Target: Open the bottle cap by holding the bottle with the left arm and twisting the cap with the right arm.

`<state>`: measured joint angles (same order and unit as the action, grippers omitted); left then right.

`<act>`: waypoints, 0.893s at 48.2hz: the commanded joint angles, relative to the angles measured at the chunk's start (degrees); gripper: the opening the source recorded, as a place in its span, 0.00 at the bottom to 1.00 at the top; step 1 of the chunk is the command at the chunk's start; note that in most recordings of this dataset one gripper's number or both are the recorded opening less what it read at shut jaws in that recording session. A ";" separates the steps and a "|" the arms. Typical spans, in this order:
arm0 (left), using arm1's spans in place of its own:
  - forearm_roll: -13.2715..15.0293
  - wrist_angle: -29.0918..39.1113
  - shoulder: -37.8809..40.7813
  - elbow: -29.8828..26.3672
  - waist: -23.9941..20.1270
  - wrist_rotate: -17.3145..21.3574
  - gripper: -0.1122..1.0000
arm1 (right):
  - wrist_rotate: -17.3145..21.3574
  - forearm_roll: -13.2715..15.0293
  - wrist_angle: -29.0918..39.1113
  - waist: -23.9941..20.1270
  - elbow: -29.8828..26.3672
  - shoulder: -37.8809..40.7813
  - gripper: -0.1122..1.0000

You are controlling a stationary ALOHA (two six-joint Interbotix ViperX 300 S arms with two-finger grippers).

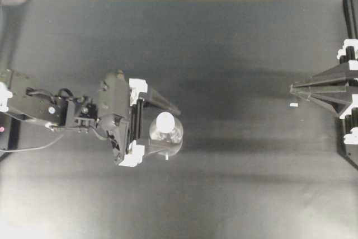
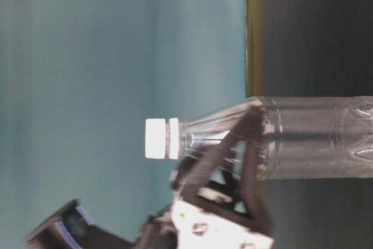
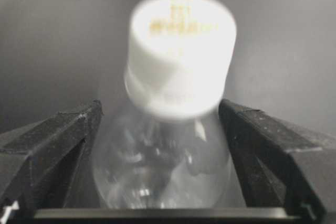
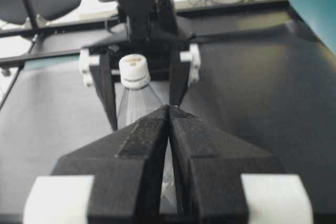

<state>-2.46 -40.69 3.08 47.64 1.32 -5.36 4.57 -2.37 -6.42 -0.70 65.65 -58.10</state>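
The left gripper (image 1: 159, 129) has its two fingers spread to either side of the bottle (image 1: 166, 138). In the left wrist view a black finger (image 3: 50, 150) stands on each side of the clear body, close to the plastic; whether the pads actually press on it cannot be told from that blurred view. In the table-level view one finger (image 2: 247, 144) crosses the bottle (image 2: 303, 138) at its shoulder, below the neck.

The bottle stands upright on the black table (image 1: 235, 54), left of centre in the overhead view. The bottle cap (image 1: 165, 120) is white, sits on the neck and is free of both grippers. It appears large in the left wrist view (image 3: 181, 51) and small and distant in the right wrist view (image 4: 132, 69).

The left arm (image 1: 56, 110) extends from the left edge of the overhead view to the bottle.

The right gripper (image 1: 293, 89) has its fingers pressed together, tip to tip, holding nothing. It is well apart from the bottle, near the right edge of the table, pointing toward the bottle. The right arm (image 1: 344, 82) is only partly in view there.
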 commanded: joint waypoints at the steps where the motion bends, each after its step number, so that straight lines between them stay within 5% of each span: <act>1: -0.18 -0.53 1.41 -0.09 0.18 0.00 0.96 | 0.88 -0.09 -0.18 1.05 -1.23 0.26 0.13; 33: -0.09 -1.05 10.55 1.05 1.23 -0.09 0.97 | 1.58 -0.18 2.02 1.49 -1.58 0.26 0.13; 43: -0.18 -2.11 10.63 0.79 1.32 0.09 0.88 | 4.83 -0.70 9.32 1.41 -5.19 0.79 0.13</act>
<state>-2.37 -42.01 13.80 48.96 2.46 -5.27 7.47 -2.64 0.00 -0.35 63.54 -58.01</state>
